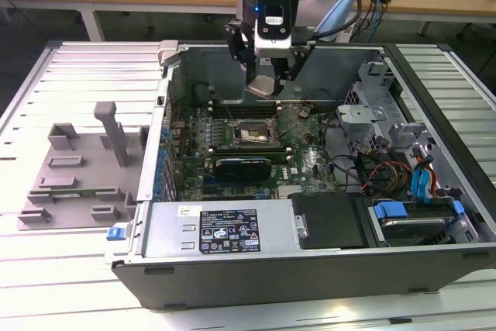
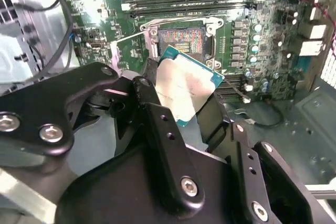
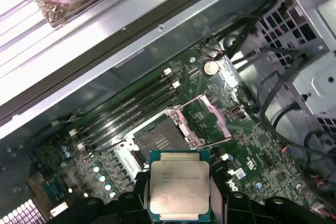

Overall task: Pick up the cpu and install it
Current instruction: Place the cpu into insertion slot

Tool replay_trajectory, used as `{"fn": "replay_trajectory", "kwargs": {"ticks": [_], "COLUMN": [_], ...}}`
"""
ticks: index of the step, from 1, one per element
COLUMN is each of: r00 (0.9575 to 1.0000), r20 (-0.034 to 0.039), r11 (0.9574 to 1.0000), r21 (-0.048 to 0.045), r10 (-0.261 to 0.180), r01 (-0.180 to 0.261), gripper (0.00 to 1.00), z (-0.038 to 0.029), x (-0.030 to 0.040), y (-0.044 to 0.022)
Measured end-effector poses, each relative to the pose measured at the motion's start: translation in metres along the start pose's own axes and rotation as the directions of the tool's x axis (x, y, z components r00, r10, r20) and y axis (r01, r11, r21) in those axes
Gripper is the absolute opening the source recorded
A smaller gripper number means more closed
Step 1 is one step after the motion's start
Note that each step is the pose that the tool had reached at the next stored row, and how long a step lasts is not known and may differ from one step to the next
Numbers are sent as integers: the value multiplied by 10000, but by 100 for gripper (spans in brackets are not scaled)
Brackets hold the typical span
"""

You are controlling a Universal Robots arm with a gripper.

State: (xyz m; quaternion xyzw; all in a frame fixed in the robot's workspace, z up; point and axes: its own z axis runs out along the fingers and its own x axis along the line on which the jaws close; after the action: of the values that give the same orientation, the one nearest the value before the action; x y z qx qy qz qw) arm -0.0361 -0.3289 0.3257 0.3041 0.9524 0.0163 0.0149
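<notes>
exterior view overlooks the case (image 1: 325, 269) from above; both wrist views closely share its socket (image 3: 157, 137).

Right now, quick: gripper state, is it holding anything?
Gripper: closed on the small flat square cpu with pale silvery metal top, clear of the motherboard socket.

No print can be read for certain. A black label (image 1: 230, 232) with white lettering sits on the metal cover (image 1: 167, 232), lower middle of the exterior view. In the first wrist view, the cpu (image 3: 178, 187) bears what seem faint printed lines.
</notes>
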Motion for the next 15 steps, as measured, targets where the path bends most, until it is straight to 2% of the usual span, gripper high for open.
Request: {"fn": "replay_trajectory", "kwargs": {"ticks": [1,2,5,8,9,10,12,13,14,15], "r00": [9996,9961,9884,9704,9618,9493,9290,9146,9020,8934], "r20": [12,36,63,102,117,135,161,177,191,199], "r11": [9996,9961,9884,9704,9619,9493,9291,9147,9021,8935], "r21": [6,15,24,33,36,38,41,41,42,40], "r10": [300,878,1521,2413,2734,3142,3698,4040,4313,4488], "r01": [-300,-878,-1521,-2414,-2734,-3143,-3699,-4041,-4314,-4490], "gripper": [55,55,55,55,55,55,55,55,55,55], "z": [1,2,3,5,5,7,8,10,11,12], "x": [0,0,0,0,0,0,0,0,0,0], "y": [0,0,0,0,0,0,0,0,0,-1]}}
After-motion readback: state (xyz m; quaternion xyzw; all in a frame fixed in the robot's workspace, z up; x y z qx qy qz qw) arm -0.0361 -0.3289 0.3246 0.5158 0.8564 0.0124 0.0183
